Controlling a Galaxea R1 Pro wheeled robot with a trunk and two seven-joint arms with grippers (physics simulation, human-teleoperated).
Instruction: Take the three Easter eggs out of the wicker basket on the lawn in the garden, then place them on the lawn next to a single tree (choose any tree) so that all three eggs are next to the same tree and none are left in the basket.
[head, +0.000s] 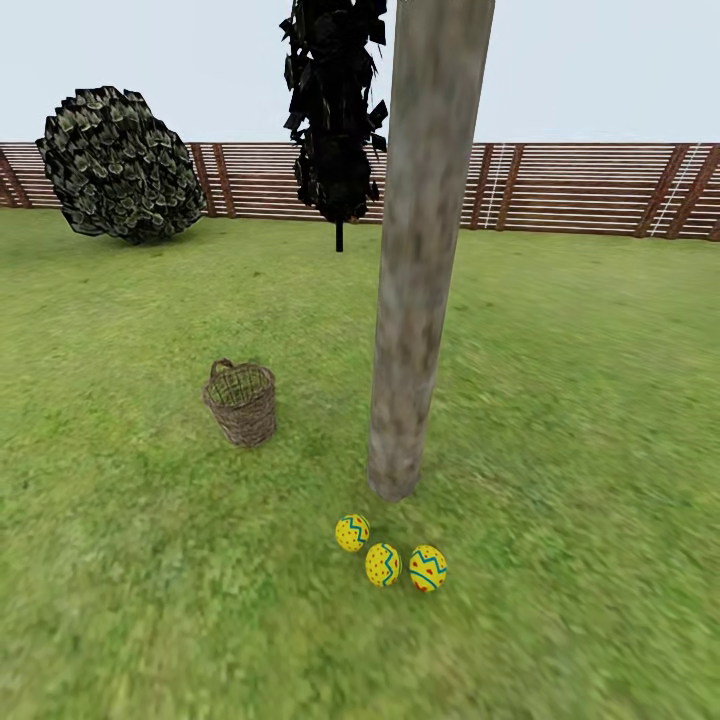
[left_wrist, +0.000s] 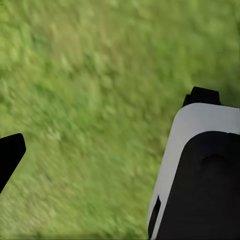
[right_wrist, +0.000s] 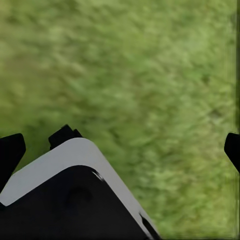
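"Three eggs, right? Where are they in the head view?"

"Yes, the three Easter eggs lie on the lawn, close together in a small row. They are just in front of the foot of the tree, near its thick grey trunk."

"And the wicker basket?"

"It stands upright on the grass, off to the left of the trunk and a bit farther back. I can see no eggs in it. Behind it all stands a round dark bush, a thin black conifer and a brown slatted fence."

"What about the left wrist view?"

"Blurry green grass, and a big white and black part of the robot. One black tip of the left gripper pokes in at the edge. I cannot tell if its jaws are apart or together."

"And the right wrist view?"

"Grass again, with a white and black robot part low in the picture. The right gripper shows a black tip at each edge, so its jaws are wide apart, with nothing between them."
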